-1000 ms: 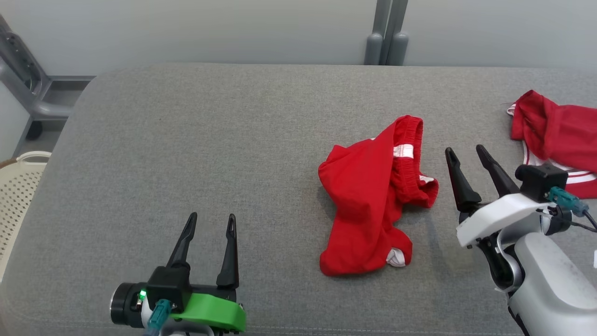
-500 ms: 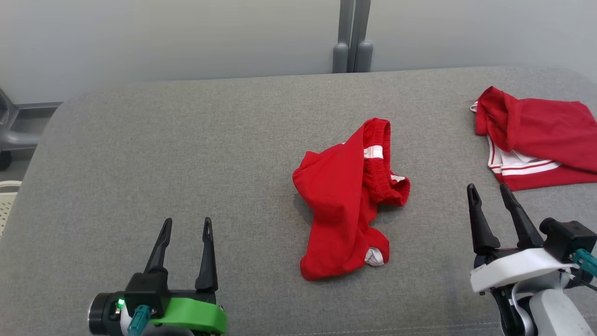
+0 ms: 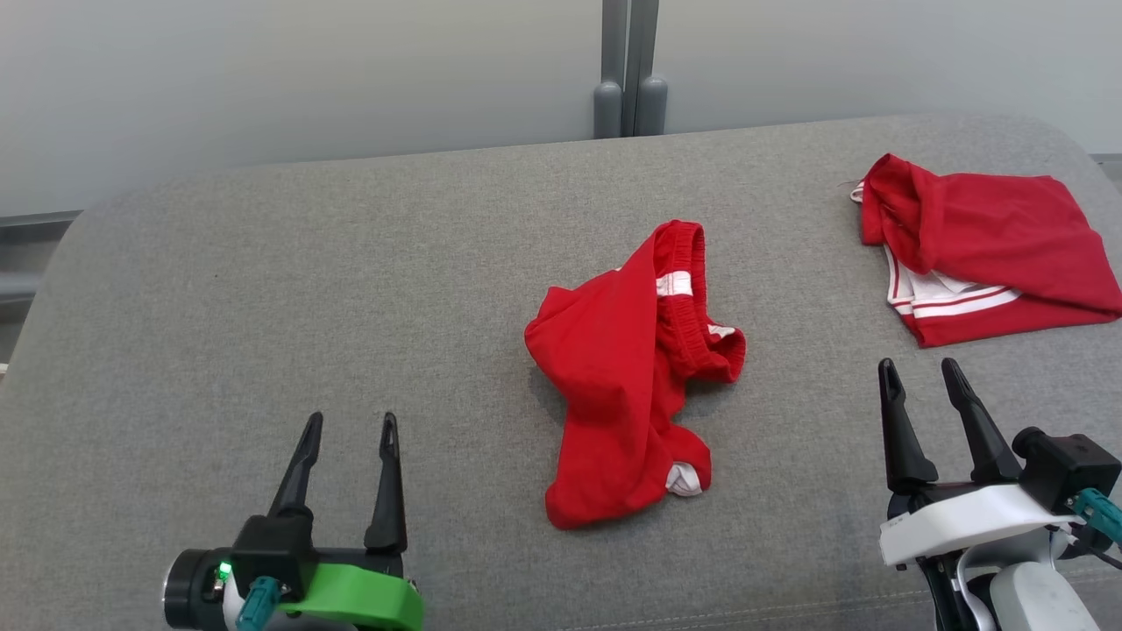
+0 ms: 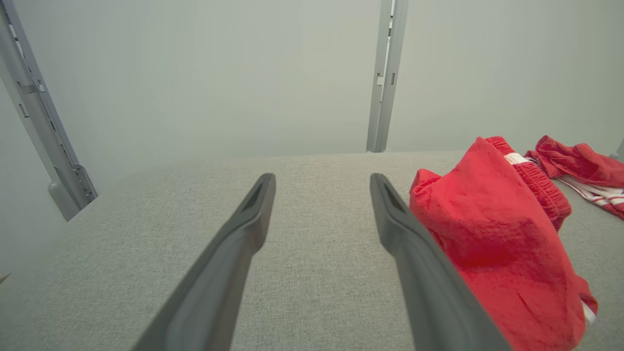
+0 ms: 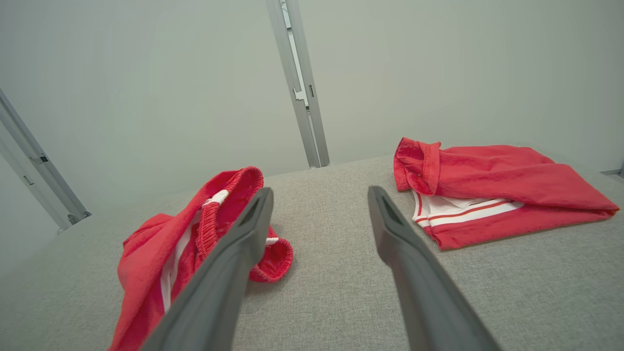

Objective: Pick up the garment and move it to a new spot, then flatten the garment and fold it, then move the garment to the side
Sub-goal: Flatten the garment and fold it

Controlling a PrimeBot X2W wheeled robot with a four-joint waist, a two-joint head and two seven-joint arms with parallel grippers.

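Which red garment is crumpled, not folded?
The middle garment, bunched with its elastic waistband showing; the far-right garment lies folded flat.

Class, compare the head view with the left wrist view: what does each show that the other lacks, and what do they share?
Head view adds: the right gripper, open, and the green mount of the left gripper. Left wrist view adds: a slanted rail by the wall at its left. Shared: the left gripper's open fingers, the crumpled shorts, the folded garment, the grey surface and the post.
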